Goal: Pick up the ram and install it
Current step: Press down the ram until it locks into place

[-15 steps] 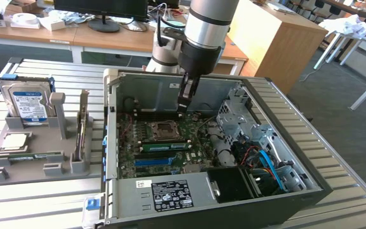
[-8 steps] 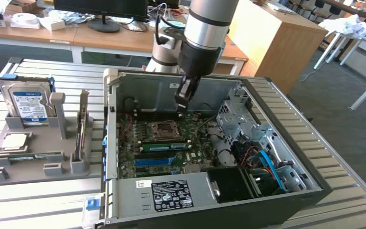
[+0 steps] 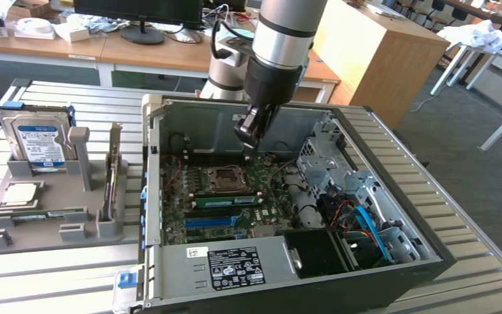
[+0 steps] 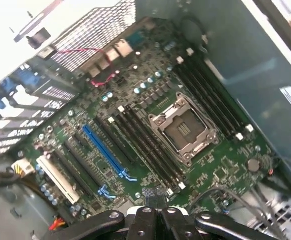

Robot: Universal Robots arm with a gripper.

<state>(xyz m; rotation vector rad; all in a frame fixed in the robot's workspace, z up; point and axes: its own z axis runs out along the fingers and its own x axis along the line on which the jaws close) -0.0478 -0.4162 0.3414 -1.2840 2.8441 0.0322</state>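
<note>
Computer case [image 3: 391, 261]: open, motherboard [image 3: 225, 196] inside.
Gripper [image 3: 249, 145]: inside the case, jaws shut on nothing.
Grey holder [image 3: 50, 226]: ram [image 3: 46, 214], hard drive [image 3: 40, 140].

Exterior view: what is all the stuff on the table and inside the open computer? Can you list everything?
ram: two, green, one flat in the holder, one in the motherboard
hard drive: one, silver with blue label, upright at the holder's back
processor chip: one, silver, flat in the holder
holder: one, grey, exterior view's left of the case
computer case: one, dark, open, on the table
motherboard: one, green, inside the case
table: one, pale slatted metal
arm: one, silver and black, above the case
claw: one, black, over the motherboard
</note>
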